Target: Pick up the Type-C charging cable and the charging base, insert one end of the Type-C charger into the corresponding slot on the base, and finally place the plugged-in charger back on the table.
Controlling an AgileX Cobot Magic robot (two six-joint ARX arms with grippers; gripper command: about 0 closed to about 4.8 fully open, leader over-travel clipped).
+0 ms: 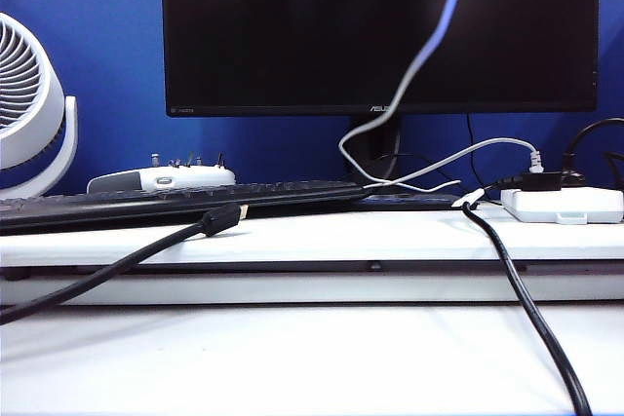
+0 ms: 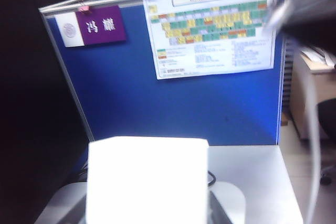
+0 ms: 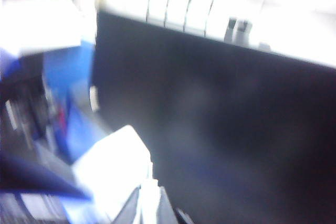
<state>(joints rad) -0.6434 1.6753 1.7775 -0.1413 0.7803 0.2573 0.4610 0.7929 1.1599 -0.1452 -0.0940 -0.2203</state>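
Charging base [image 2: 147,179] fills the near field of the left wrist view: a white block held in the left hand [image 2: 149,219], jaws about half apart around it, fingers mostly hidden beneath it. Blue partition and wall chart lie beyond; the hand is raised well above the tabletop [image 1: 292,358].

Right hand [image 3: 149,208]: jaws pinched nearly together, a small white plug tip showing between them, read as one end of the Type-C charging cable [image 1: 429,46]. In the exterior view that cable hangs as a blurred white line in front of the monitor; neither hand shows there.

Both wrist views are smeared, the right one heavily.

Risks, as judged:
- Plug and port not yet aligned; a skewed approach could jam the tip against the base face instead of seating it.
- Thin plug in a narrow pinch may twist or slip under insertion force.
- Slack cable trails towards the keyboard [image 1: 175,204] and power strip [image 1: 564,205]; a snag would drag the plug off line.
- Base could rotate within the half-open jaws when pushed.
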